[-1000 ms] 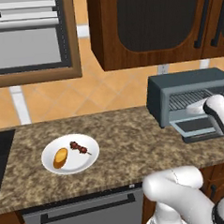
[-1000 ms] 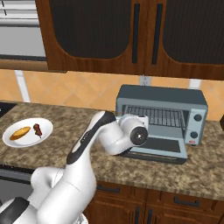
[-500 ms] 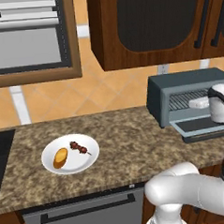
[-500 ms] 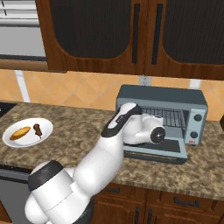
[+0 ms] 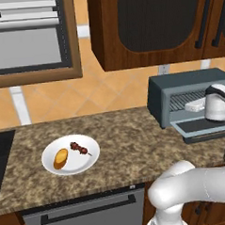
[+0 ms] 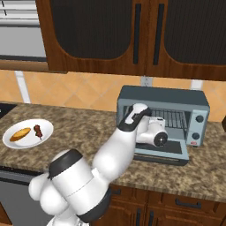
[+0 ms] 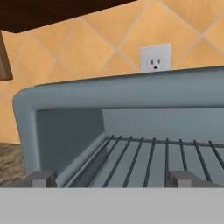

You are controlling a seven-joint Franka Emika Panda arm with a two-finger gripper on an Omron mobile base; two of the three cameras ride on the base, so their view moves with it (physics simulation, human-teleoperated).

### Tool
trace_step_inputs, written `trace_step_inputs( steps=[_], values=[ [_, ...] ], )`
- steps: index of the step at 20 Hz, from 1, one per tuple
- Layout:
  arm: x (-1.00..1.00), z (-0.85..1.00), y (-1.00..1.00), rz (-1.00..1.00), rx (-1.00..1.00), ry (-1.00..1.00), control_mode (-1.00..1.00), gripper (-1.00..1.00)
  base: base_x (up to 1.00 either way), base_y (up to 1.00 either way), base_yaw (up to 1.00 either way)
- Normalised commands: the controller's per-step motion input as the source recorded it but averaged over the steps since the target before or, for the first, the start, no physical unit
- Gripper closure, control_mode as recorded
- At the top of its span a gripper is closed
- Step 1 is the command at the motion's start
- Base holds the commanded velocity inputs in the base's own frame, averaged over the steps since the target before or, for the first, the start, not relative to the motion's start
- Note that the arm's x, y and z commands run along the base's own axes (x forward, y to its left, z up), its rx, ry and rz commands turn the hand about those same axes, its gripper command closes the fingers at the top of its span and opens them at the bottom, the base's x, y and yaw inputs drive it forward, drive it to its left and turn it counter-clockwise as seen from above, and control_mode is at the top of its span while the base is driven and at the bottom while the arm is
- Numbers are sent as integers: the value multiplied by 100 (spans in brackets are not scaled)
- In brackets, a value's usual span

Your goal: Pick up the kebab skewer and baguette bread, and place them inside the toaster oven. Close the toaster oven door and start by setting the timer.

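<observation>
Arm at toaster oven [image 6: 163,115], end effector [image 7: 111,179] spread, empty, facing its rack; kebab skewer [image 5: 80,148] lies diagonally beside baguette bread [image 5: 60,158] on plate [image 5: 89,159]

Blue-grey toaster oven [image 5: 179,91], speckled brown counter [image 5: 125,137], white plate [image 5: 86,160], golden-orange baguette bread [image 5: 60,158].

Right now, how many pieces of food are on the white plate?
2. The bread lies on the left side of the plate, and the meat skewer lies beside it on the right. Nothing looks hidden.
</observation>
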Motion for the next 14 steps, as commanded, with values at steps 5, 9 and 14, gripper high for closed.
trace_step_inputs(
  steps=[5, 9, 14],
  values=[
    [41, -27, -17, 0, -1, 0, -100, -100, 0, 0, 0],
    [29, -24, -23, 0, -1, 0, -100, -100, 0, 0, 0],
    [23, -32, -12, 0, -3, 0, -100, -100, 0, 0, 0]
  ],
)
